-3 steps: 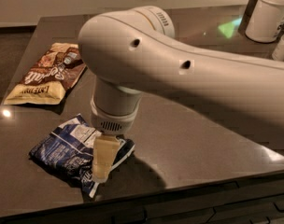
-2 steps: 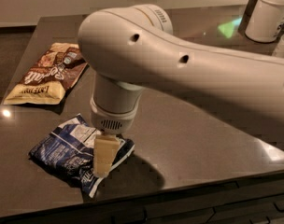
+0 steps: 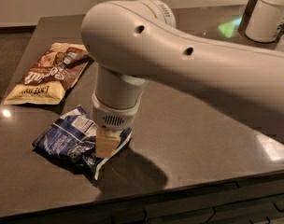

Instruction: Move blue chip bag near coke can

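Note:
The blue chip bag (image 3: 65, 136) lies crumpled on the dark table (image 3: 193, 139) near its front left, with its white label panel facing up. My gripper (image 3: 108, 146) points straight down from the big white arm (image 3: 179, 64) and sits on the bag's right end, touching it. The arm hides part of the bag and the table behind it. The coke can is out of view.
A brown-and-yellow snack bag (image 3: 44, 76) lies flat at the left, behind the blue bag. A white cylindrical container (image 3: 270, 13) stands at the back right corner. The table's front edge runs just below the blue bag.
The gripper has partly closed on the right end of the blue bag, so less of it shows below the wrist. The bag has shifted back a little.

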Available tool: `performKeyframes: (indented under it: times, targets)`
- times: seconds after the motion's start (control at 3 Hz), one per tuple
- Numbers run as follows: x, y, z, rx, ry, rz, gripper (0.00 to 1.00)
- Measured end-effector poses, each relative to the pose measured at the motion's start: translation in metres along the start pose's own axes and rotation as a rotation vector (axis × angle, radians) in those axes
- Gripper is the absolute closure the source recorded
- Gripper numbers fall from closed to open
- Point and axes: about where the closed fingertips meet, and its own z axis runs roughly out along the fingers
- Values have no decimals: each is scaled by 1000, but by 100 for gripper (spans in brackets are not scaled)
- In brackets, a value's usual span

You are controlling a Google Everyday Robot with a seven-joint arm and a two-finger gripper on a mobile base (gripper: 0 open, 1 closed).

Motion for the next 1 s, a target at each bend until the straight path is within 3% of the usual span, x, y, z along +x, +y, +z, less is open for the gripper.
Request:
performKeyframes:
  times: [0.33, 0.67, 1.0]
  targets:
    - [4, -11, -19, 44, -37, 46, 85]
    - [12, -37, -48, 115, -82, 122, 100]
    - [22, -66, -70, 171, -102, 177, 100]
